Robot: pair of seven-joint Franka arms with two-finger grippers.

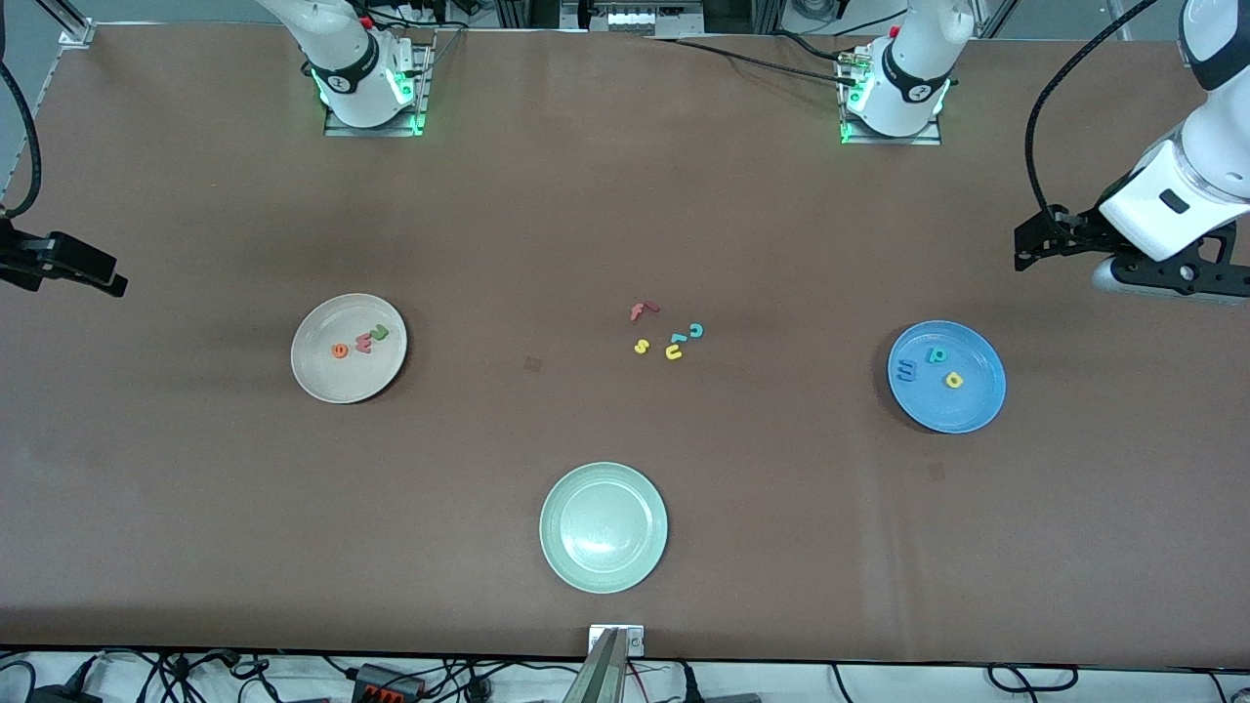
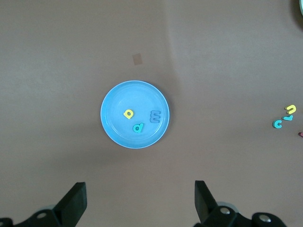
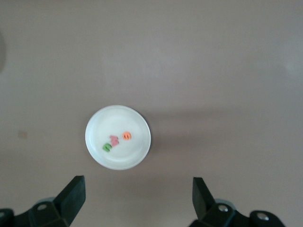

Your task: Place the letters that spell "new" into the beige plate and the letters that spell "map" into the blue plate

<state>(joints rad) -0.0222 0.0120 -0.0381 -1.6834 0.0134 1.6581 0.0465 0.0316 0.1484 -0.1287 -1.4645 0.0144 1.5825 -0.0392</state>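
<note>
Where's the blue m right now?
The blue m lies in the blue plate at the left arm's end of the table, beside the teal p and yellow a.

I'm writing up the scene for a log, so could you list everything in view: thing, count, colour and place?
Round beige plate: one, cream-beige, toward the right arm's end of the table.
Foam letters in it: three, green n, pinkish-red w, orange e.
Round blue plate: one, bright blue, toward the left arm's end.
Foam letters in it: three, blue m, teal p, yellow a.
Round pale green plate: one, nearest the front camera, nothing in it.
Loose foam letters: about five, red, yellow and teal, on the table between the beige and blue plates.
Left gripper: black, jaws open, above the blue plate.
Right gripper: black, jaws open, above the beige plate.
</note>
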